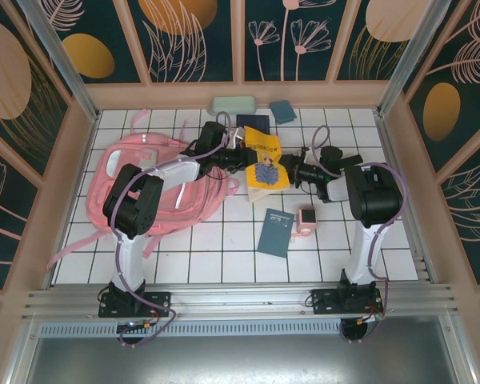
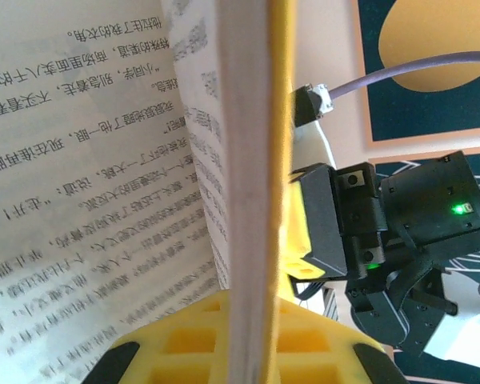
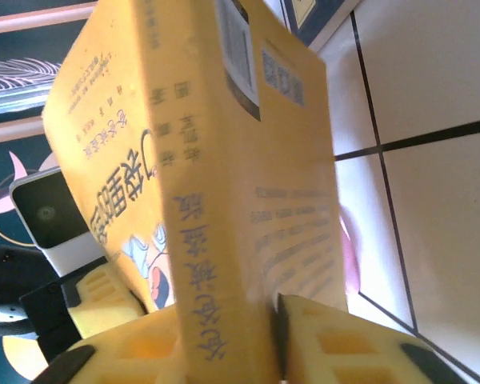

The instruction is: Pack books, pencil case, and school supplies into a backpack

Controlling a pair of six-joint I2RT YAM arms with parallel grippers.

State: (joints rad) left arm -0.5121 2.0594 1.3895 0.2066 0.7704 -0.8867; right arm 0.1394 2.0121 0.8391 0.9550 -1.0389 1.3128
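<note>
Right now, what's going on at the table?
Both arms hold the bright yellow cartoon-cover book between them beside the large soft pink backpack. The left arm's fingers clamp one edge; the right arm's fingers are closed on its spine. A flat dark teal book and a pink cube-shaped gadget lie on the tiled table nearby.

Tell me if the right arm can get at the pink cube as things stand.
Probably not yet: the right gripper is closed on the yellow book, shared with the left gripper. The pink cube lies uncovered on the table beside that arm.
</note>
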